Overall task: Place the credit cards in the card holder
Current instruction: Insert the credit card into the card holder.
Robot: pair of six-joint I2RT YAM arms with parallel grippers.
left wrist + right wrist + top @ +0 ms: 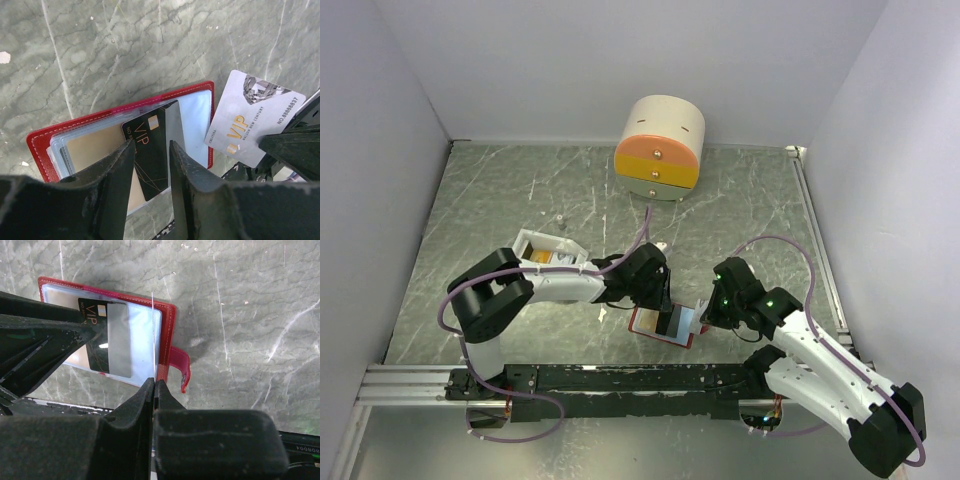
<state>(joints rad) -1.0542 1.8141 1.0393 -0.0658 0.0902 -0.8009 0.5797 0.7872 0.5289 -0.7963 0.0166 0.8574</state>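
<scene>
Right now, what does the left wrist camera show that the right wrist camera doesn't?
Only the left wrist view shows the face of the silver card, with its gold lettering and printed number. Only the right wrist view shows the holder's red clasp tab; there the silver card is just a thin edge-on line in the shut right gripper. Both show the open red card holder and the black card lying on its sleeves, with the left gripper over it, jaws apart.
</scene>
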